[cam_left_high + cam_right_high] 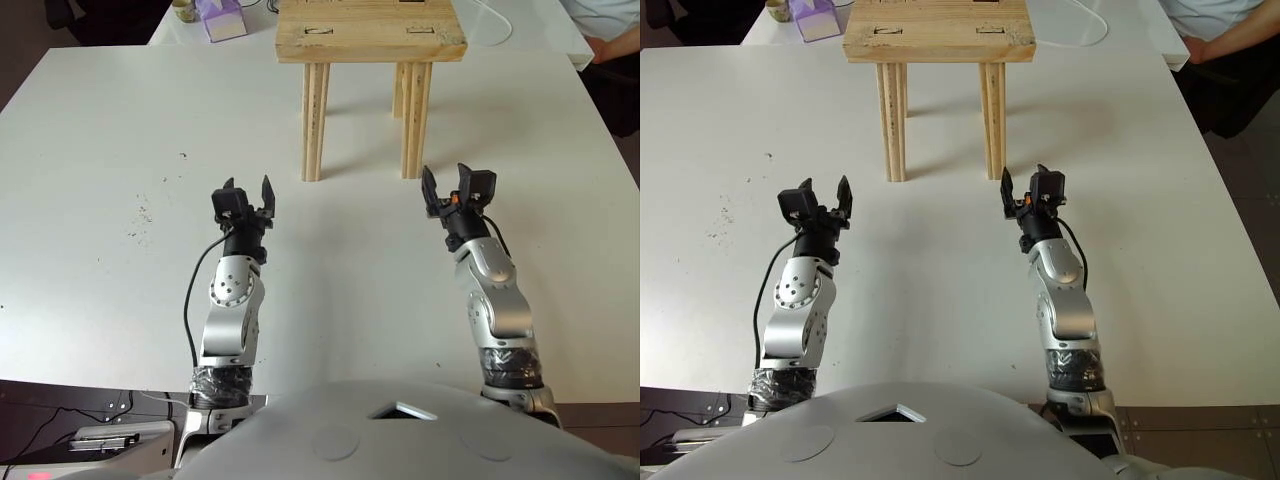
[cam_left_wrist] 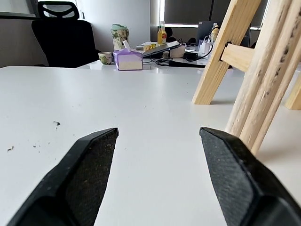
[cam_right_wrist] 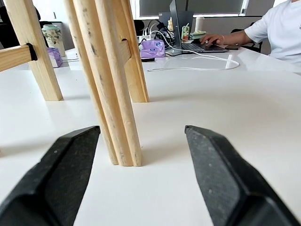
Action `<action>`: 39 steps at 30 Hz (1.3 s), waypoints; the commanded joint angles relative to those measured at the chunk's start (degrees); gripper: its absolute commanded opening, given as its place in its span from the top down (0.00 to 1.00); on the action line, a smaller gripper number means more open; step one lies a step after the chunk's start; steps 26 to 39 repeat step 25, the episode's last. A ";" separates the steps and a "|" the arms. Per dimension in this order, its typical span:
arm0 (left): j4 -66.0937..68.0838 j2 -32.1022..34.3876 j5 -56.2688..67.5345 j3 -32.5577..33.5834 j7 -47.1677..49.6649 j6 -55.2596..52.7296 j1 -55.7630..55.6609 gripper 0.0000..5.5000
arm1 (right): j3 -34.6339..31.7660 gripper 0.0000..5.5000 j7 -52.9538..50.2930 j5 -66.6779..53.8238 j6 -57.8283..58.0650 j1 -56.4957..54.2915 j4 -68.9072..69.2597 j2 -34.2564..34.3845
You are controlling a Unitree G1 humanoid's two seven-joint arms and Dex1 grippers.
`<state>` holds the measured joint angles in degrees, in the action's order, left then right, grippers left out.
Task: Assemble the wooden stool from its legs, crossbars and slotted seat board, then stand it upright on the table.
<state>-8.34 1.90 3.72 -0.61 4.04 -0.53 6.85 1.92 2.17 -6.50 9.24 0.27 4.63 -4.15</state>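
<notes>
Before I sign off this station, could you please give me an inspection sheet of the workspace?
Surface: white table, flat, with bare space around the work.
Job's things: stool stands upright at the far side, seat board on top, legs on the table, a crossbar seated between legs.
Clutter: a few dark specks on the robot's left.
Hands: left hand and right hand both open, empty, short of the front legs, not touching them.
Cables: white cable on the desk behind.
Surroundings: tissue box, tumbler, laptop, black office chair.
</notes>
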 commanded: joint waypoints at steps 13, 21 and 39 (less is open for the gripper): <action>-2.28 2.29 -0.87 6.60 2.34 -13.47 -8.49 0.42 | 1.04 0.39 -7.71 5.80 -2.59 -2.22 0.05 7.54; 2.15 1.89 -0.19 5.81 -0.59 -11.65 -9.40 0.42 | -1.20 0.39 -9.19 8.33 -2.17 -3.74 -2.70 5.29; 8.31 -0.02 -2.92 3.86 0.16 0.06 -9.63 0.42 | -2.10 0.39 -7.28 8.70 -6.09 -8.30 -10.22 2.45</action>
